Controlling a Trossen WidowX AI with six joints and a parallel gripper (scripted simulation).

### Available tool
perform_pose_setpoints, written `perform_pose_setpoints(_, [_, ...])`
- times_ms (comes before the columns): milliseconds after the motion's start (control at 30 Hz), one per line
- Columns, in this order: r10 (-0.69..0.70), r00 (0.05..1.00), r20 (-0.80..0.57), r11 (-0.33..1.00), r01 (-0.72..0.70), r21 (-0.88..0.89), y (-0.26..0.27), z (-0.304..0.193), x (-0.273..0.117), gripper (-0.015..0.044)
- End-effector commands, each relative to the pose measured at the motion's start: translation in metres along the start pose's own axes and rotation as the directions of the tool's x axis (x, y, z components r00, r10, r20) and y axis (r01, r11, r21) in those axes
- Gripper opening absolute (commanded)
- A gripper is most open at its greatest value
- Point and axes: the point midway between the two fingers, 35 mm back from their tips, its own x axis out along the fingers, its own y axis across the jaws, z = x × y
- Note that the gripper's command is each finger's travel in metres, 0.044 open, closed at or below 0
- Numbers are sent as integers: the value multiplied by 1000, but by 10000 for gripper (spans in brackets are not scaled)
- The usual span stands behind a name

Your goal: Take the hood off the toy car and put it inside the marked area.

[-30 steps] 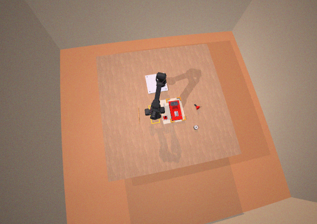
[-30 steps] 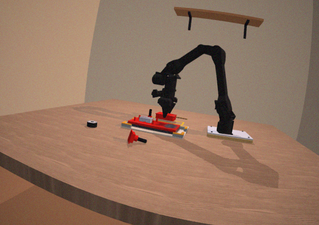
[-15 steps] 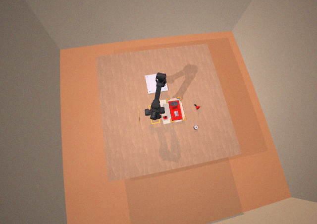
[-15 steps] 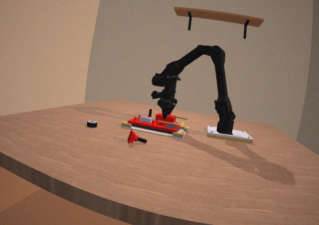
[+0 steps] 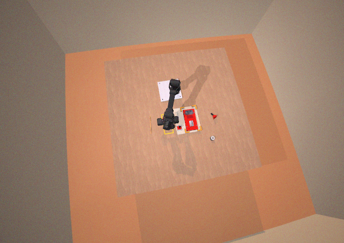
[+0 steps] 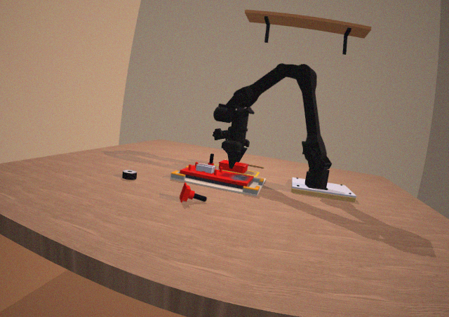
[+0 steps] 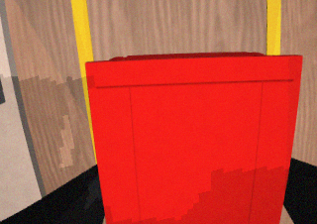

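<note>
The red box-shaped hood (image 6: pixel 241 167) (image 7: pixel 193 125) is between the fingers of my gripper (image 5: pixel 167 124) (image 6: pixel 231 166) (image 7: pixel 191 169), which is shut on it. The hood is low over the marked area, a yellow outline (image 5: pixel 169 133) (image 7: pixel 81 26). Outline lines show on both sides beyond the hood in the wrist view. Whether the hood's underside touches the table cannot be told. In the top view the arm hides the hood. The toy car's red body (image 5: pixel 190 119) (image 6: pixel 217 176) lies without the hood, beside the marked area, in a holder with orange corners.
A red piece with an upright black stem (image 5: pixel 179 127) (image 6: pixel 211 158) stands between the car and the marked area. Another red piece with a black stem (image 5: pixel 214 116) (image 6: pixel 185 193) and a small wheel (image 5: pixel 212 137) (image 6: pixel 129 174) lie past the car. A thin stick (image 5: pixel 150 124) lies on the other side.
</note>
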Motion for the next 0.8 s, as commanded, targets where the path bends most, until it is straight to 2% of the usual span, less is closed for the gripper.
perform_pose_setpoints(0, [0, 1000, 1, 1000, 0, 0, 0, 0, 0, 341])
perform_pose_setpoints(133, [0, 1000, 1, 1000, 0, 0, 0, 0, -3, 440])
perform_pose_setpoints(400, [6, 1000, -1, 1000, -6, 0, -1, 1, -71, 440])
perform_pose_setpoints(767, [6, 1000, -1, 1000, -6, 0, -1, 0, -74, 440])
